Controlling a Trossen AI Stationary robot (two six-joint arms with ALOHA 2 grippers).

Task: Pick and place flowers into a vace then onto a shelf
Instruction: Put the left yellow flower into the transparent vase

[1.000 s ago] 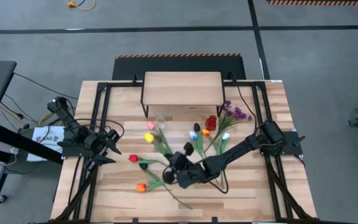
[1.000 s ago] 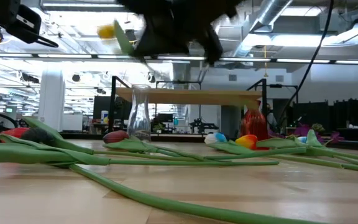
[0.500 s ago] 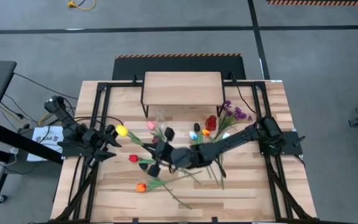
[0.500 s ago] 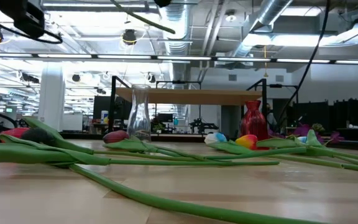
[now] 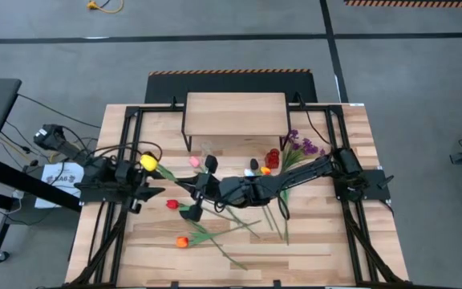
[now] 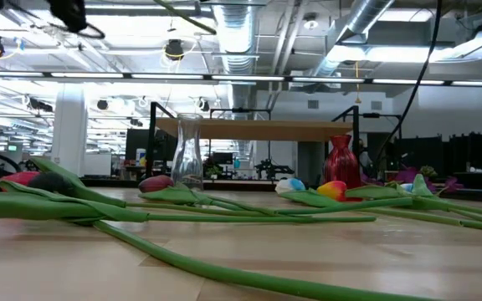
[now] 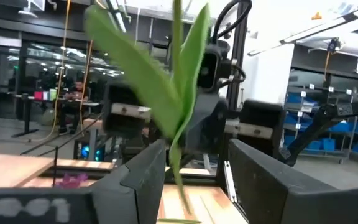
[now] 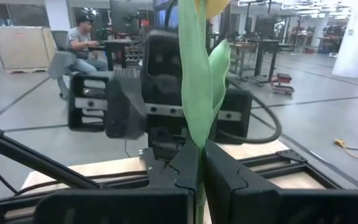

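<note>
High view, right arm: it reaches from 3 o'clock across the table centre; the right gripper (image 5: 189, 186) is clamped on the stem of a yellow tulip (image 5: 148, 163), holding it off the table with the head pointing toward 9 o'clock.
High view, left arm: the left gripper (image 5: 152, 190) sits at the 9 o'clock edge, just beside the yellow head, fingers parted; from above I cannot tell whether they touch the stem.
High view, table: other flowers (image 5: 192, 238) lie scattered around the centre; purple sprigs (image 5: 303, 147) lie toward 2 o'clock; the shelf (image 5: 235, 114) stands at 12 o'clock, bare on top.
High view, vases: a red vase (image 5: 273, 156) and a clear vase (image 5: 207, 149) stand just in front of the shelf.
Low view: only here do both vases show upright, the clear one (image 6: 188, 153) holding nothing; loose stems lie across the boards in front; the shelf (image 6: 253, 129) stands behind. The grippers are above this picture.
Left wrist view: the stem and leaves (image 7: 178, 93) stand between the left fingers (image 7: 143, 171), which are apart and not pressing it; the other arm's wrist is right behind.
Right wrist view: the right fingers (image 8: 185, 168) are pinched tight on the stem, leaf rising above; a person (image 8: 84, 46) sits at a desk far back in the room.
</note>
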